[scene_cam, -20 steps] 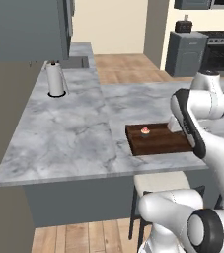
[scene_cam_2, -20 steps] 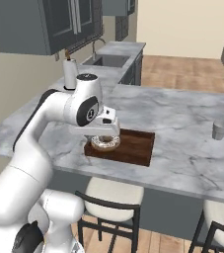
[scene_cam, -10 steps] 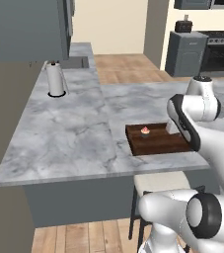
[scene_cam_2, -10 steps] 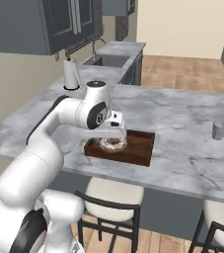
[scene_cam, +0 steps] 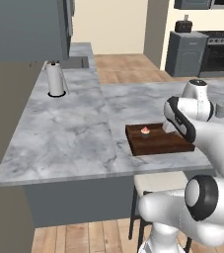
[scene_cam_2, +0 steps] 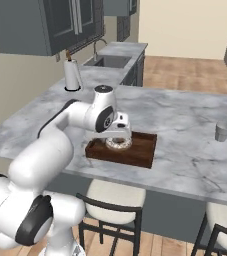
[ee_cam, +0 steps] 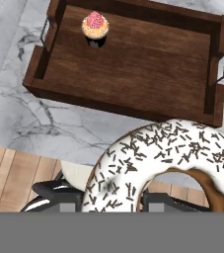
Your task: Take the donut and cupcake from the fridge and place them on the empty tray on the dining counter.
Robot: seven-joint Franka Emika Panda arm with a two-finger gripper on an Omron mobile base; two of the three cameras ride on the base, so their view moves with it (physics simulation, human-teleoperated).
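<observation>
While my arm reaches out over the marble dining counter, I list what stands before me.

Item, my pincer: closed on the donut, held above the tray. From the right base camera the donut sits just under my hand, over the tray's left half. Whether it touches the wood I cannot tell.

Item, donut: brown ring, white icing with dark sprinkles. It looms large and close at the bottom of my hand camera, cut off by the lower edge.

Item, tray: dark brown wood, rectangular, low raised rim with small metal handles at the short ends. It lies flat on the counter near the edge that faces the stools. From the left base camera the tray is partly covered by my arm.

Item, cupcake: pink-red frosting, dark case, upright inside the tray near one corner. The left base camera shows the cupcake at the tray's far left part, apart from the donut.

Item, paper towel roll: upright on the counter's far arm, well apart from the tray.

Item, small grey cup: upright on the marble, off to the right of the tray.

Item, sink: set in the dark cabinet run beyond the towel roll.
</observation>
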